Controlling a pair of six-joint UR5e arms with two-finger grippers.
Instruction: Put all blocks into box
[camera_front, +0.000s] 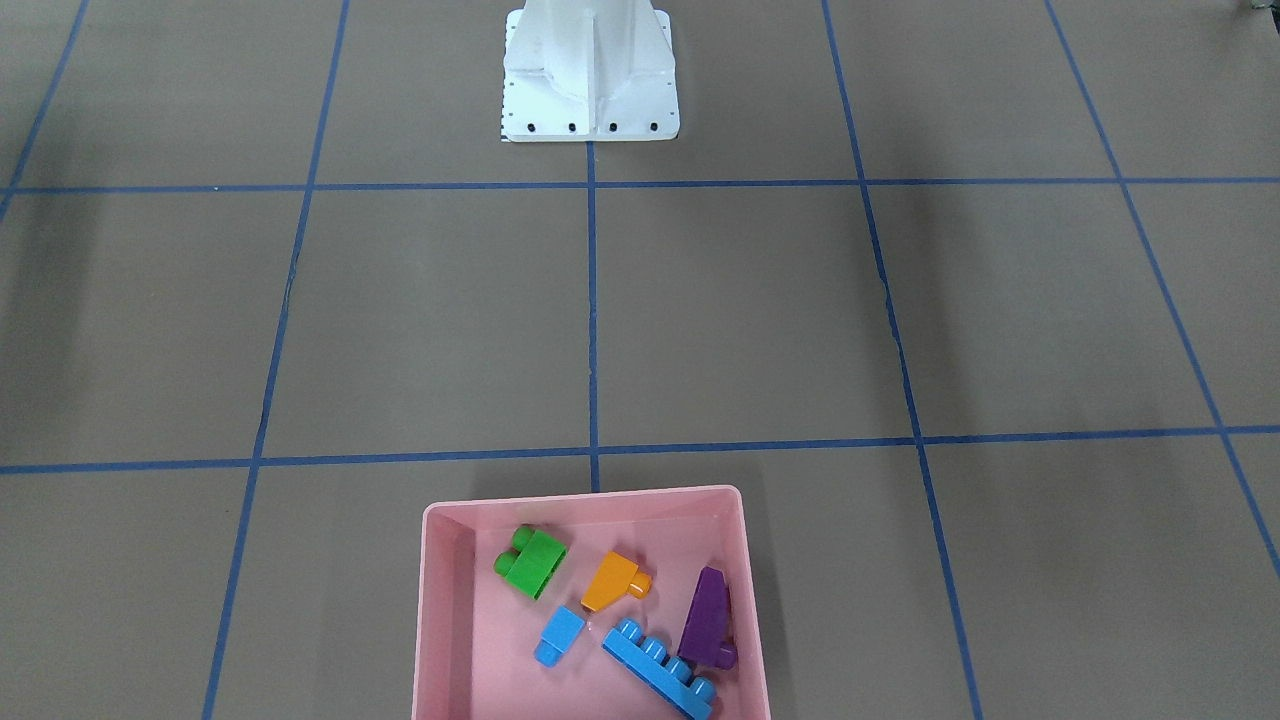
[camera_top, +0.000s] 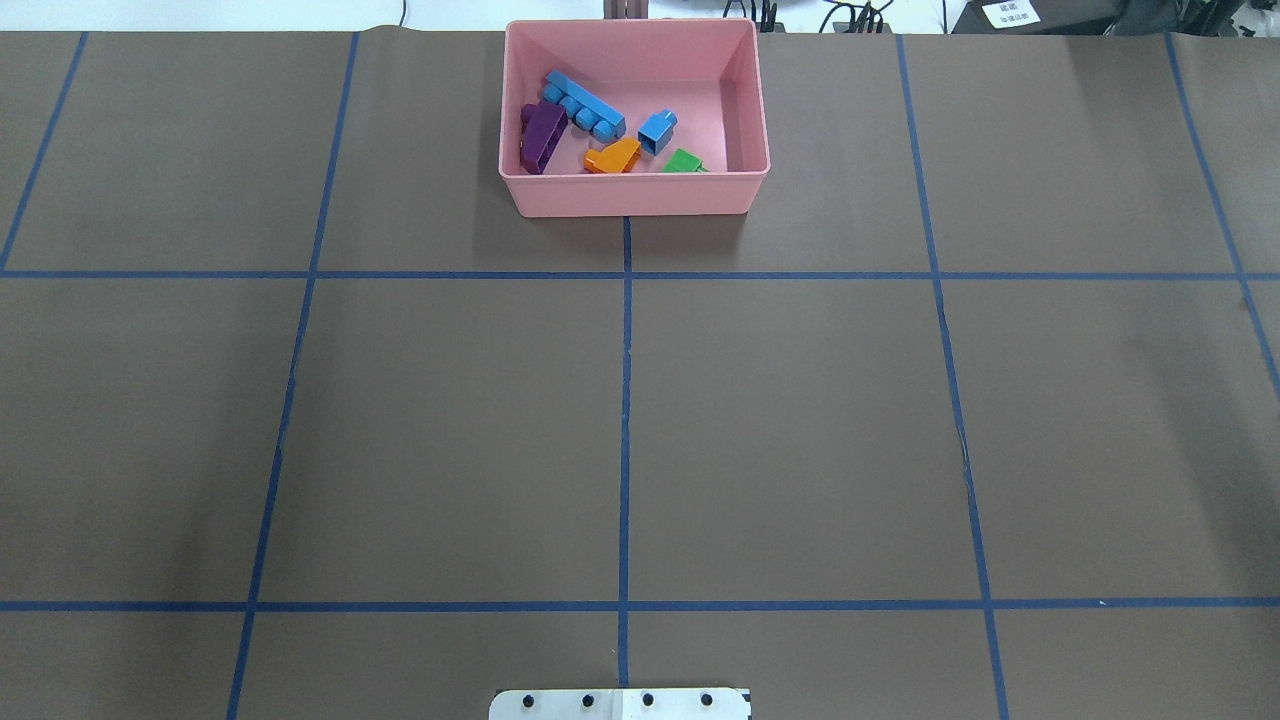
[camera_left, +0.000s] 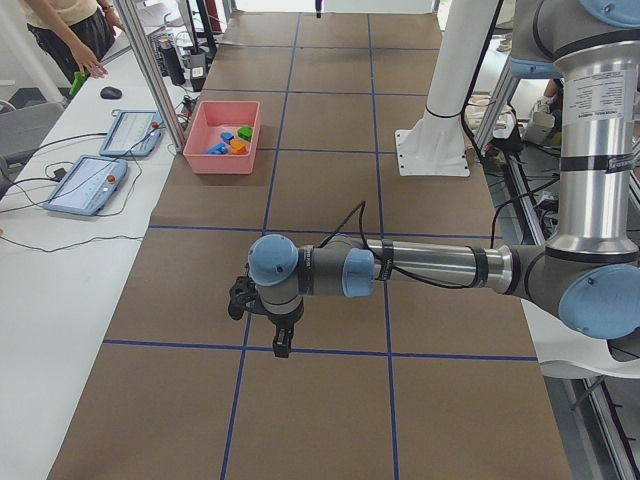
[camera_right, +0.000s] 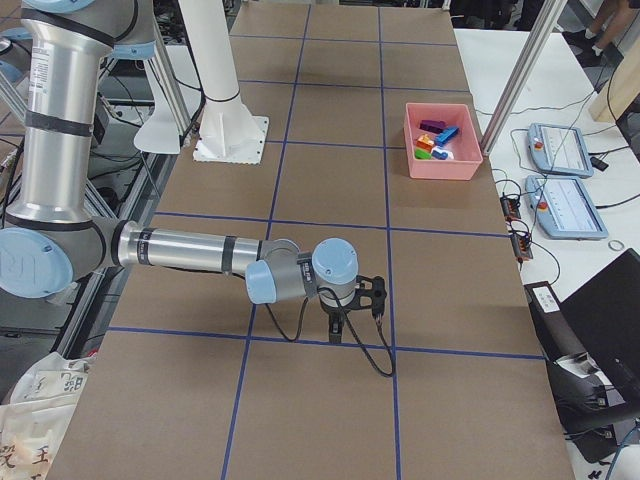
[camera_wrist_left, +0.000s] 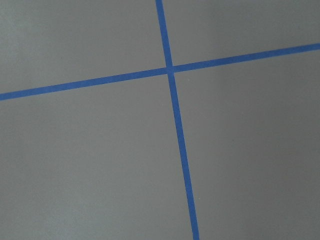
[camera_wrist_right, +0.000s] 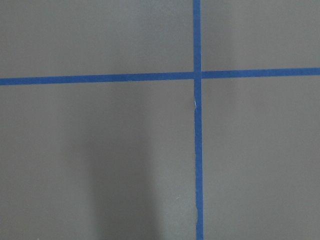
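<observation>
The pale pink box stands at the table's far edge from the robot, also in the overhead view. All five blocks lie inside it: green two-stud, orange sloped, small blue cube, long blue bar, purple wedge. My left gripper shows only in the exterior left view, well above bare table far from the box. My right gripper shows in the exterior right view, and its fingertips at the top edge of the exterior left view, likewise far from the box. I cannot tell whether either is open or shut. Both wrist views show only brown table and blue tape.
The white robot base is bolted at the table's middle rear. Blue tape lines grid the brown table. A side bench beyond the box holds two tablets, cables and a metal post. An operator stands by that bench.
</observation>
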